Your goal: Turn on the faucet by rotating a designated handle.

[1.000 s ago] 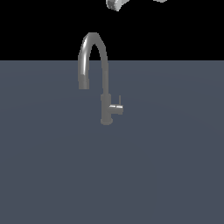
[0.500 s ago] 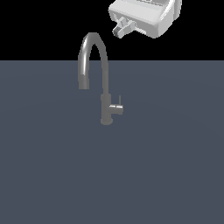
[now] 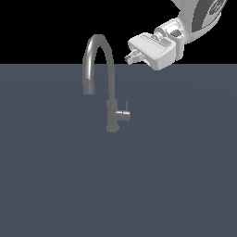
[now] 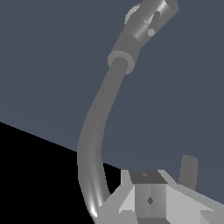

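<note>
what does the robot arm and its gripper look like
The arm is glossy white with a dark grey panel. Its gripper has a boxy white body with rounded corners and short grey fingers. No cables or readable markings show.

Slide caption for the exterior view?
White gripper hovers beside grey gooseneck faucet, above its side handle.

1. The faucet [image 3: 109, 88] is the only thing standing on the grey surface [image 3: 55, 185]; its arched spout [image 3: 95, 51] curves toward the exterior view's left
2. The handle [image 3: 123, 114] sticks out on the exterior view's right of the body, open space all around it
3. The gripper [image 3: 130, 57] hangs to the right of the arch, apart from it, nothing between it and the handle
</note>
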You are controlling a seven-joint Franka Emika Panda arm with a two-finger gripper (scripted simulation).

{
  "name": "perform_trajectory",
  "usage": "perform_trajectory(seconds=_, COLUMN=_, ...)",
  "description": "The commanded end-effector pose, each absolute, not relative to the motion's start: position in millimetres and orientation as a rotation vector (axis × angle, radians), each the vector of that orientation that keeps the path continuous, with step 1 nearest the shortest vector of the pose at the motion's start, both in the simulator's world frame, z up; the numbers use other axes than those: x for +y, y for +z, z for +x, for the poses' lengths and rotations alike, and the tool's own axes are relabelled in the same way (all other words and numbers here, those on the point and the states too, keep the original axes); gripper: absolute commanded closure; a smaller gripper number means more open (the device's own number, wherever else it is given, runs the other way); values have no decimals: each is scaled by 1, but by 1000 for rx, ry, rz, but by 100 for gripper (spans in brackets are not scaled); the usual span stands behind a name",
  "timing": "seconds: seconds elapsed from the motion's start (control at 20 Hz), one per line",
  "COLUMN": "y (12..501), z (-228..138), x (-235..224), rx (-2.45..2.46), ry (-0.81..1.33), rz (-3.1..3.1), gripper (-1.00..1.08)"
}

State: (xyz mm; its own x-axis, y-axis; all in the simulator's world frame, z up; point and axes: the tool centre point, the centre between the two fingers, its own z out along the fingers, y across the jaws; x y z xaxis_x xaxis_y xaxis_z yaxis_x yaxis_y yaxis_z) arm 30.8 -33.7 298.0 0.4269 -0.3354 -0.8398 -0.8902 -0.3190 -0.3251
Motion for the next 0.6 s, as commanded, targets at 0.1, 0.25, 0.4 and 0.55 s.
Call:
perform_trajectory(seconds=0.1, y=266, z=51, x=-40, rx=1114, ry=905, rz=-1685, gripper=108)
perform_trajectory(seconds=0.25, y=242, z=63, x=-44, rx=1157, ry=938, rz=-1566, gripper=108)
perform_trajectory(seconds=0.4, y=218, z=73, x=-46, rx=1198, ry=969, rz=-1443, gripper=108)
perform_trajectory(seconds=0.55, y=195, z=81, x=-47, rx=1232, ry=995, rz=-1330, gripper=108)
